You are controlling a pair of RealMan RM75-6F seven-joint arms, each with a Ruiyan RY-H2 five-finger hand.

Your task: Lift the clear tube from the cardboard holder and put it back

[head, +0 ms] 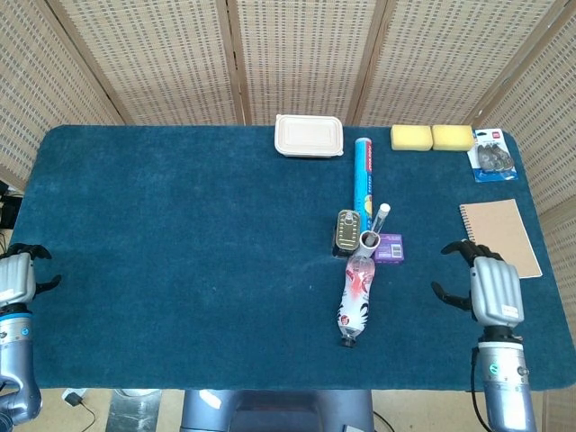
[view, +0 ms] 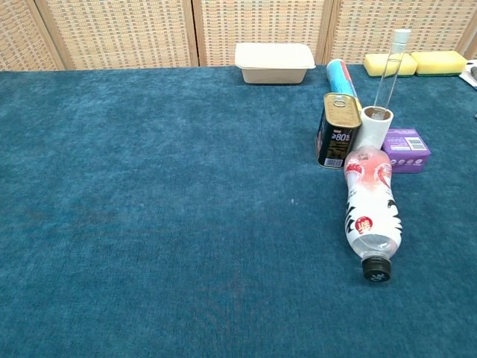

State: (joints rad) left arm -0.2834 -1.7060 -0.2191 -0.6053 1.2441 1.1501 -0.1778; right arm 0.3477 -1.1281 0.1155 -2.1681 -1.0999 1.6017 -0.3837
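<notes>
The clear tube (view: 390, 68) with its white cap stands leaning in the white cardboard holder (view: 371, 127), also seen from above as the tube (head: 380, 220) in the holder (head: 369, 241). Nothing touches it. My right hand (head: 490, 288) hangs open near the table's front right, well away from the tube, fingers spread. My left hand (head: 16, 278) is open at the table's front left edge. Neither hand shows in the chest view.
A tin can (view: 338, 130), a purple box (view: 405, 149) and a lying plastic bottle (view: 370, 211) crowd the holder. A blue roll (head: 363, 171), a white lidded container (head: 309, 135), two yellow sponges (head: 432, 137), a notebook (head: 499, 238) and a blister pack (head: 491, 156) lie further back and right.
</notes>
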